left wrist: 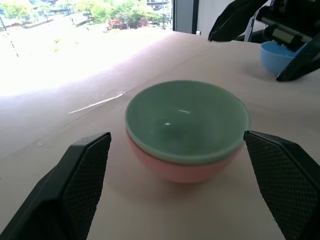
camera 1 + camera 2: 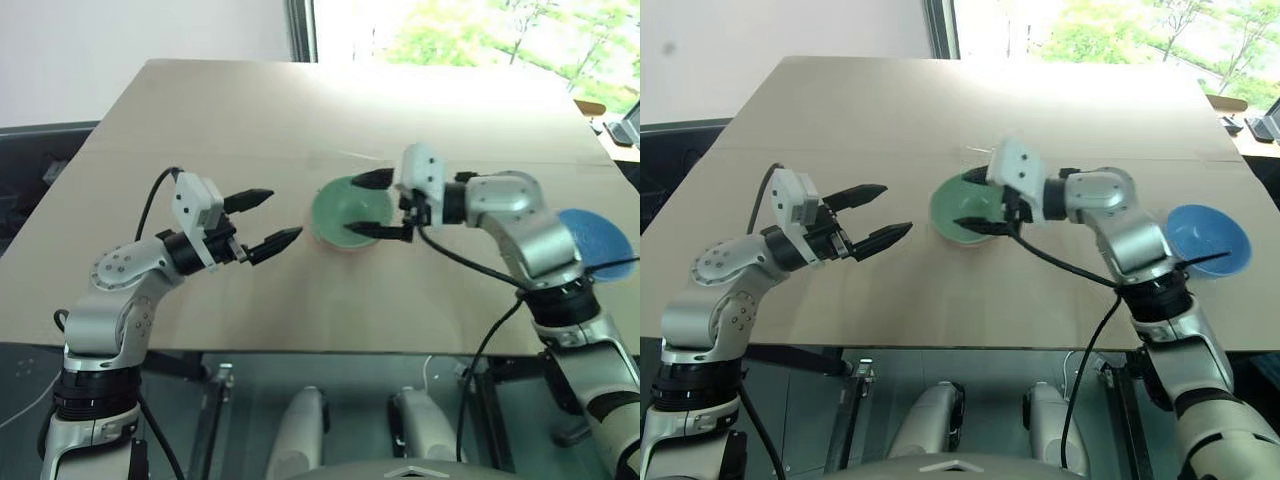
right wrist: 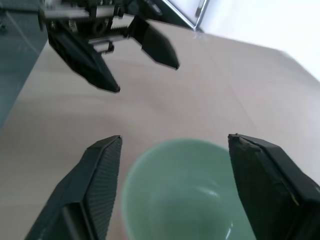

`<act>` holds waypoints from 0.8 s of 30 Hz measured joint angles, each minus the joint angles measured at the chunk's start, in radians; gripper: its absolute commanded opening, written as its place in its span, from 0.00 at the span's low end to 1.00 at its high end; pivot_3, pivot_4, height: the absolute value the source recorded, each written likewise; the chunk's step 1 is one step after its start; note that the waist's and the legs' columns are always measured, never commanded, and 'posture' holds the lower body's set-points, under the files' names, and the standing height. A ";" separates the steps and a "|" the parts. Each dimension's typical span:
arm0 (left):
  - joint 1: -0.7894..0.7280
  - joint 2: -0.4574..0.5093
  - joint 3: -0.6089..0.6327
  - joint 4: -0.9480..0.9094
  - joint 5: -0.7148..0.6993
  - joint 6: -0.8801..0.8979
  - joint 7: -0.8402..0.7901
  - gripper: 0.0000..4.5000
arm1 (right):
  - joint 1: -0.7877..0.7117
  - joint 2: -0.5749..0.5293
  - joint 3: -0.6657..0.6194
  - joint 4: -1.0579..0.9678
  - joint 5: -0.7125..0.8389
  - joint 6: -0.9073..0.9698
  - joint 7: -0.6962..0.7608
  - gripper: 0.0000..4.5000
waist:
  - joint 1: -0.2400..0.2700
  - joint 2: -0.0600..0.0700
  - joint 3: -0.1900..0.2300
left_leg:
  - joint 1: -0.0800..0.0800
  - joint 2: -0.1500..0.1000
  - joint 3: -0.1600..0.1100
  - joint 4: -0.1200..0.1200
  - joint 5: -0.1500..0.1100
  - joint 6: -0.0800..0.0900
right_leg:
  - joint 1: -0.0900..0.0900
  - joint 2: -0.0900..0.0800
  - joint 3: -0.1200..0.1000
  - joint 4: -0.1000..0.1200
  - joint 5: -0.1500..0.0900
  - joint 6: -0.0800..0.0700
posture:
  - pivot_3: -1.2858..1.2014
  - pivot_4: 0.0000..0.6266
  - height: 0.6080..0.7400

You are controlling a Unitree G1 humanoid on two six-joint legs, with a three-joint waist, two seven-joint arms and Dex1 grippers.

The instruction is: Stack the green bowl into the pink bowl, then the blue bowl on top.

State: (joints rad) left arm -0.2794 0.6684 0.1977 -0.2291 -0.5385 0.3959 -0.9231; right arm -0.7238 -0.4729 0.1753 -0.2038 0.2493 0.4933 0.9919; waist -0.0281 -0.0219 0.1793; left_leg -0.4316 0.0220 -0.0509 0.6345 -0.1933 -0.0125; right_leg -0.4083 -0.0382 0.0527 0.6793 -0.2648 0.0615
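Observation:
The green bowl (image 1: 186,120) sits nested inside the pink bowl (image 1: 180,170) at the middle of the table. My right gripper (image 2: 353,205) hovers at the stack's right side, pointing left. It is open, its fingers spread over the green bowl (image 3: 190,195) without gripping it. To the left of the stack, a short gap away, my left gripper (image 2: 284,214) is open wide, level and empty, facing the bowls. The blue bowl (image 2: 1207,238) stands alone near the table's right edge, behind my right forearm.
The bowls rest on a tan table (image 2: 240,110) whose front edge runs just below my arms. A seam crosses the table behind the stack. A window lies beyond the far edge, and black cables hang from both wrists.

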 measured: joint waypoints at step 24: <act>-0.227 -0.036 -0.220 0.216 0.018 -0.180 -0.460 1.00 | 0.582 -0.106 -0.417 -0.389 -0.312 0.647 -0.646 0.77 | -0.011 0.002 -0.002 | 0.002 0.000 0.002 0.000 0.000 0.000 | 0.001 0.001 0.003 0.000 0.000 0.000 | 0.52 0.24 1.00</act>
State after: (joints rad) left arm -0.5065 0.6323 -0.0222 -0.0127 -0.5202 0.2162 -1.3830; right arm -0.1423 -0.5789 -0.2422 -0.5929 -0.0624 1.1403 0.3458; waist -0.0394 -0.0195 0.1769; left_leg -0.4298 0.0221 -0.0486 0.6346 -0.1934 -0.0124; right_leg -0.4074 -0.0368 0.0554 0.6790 -0.2652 0.0618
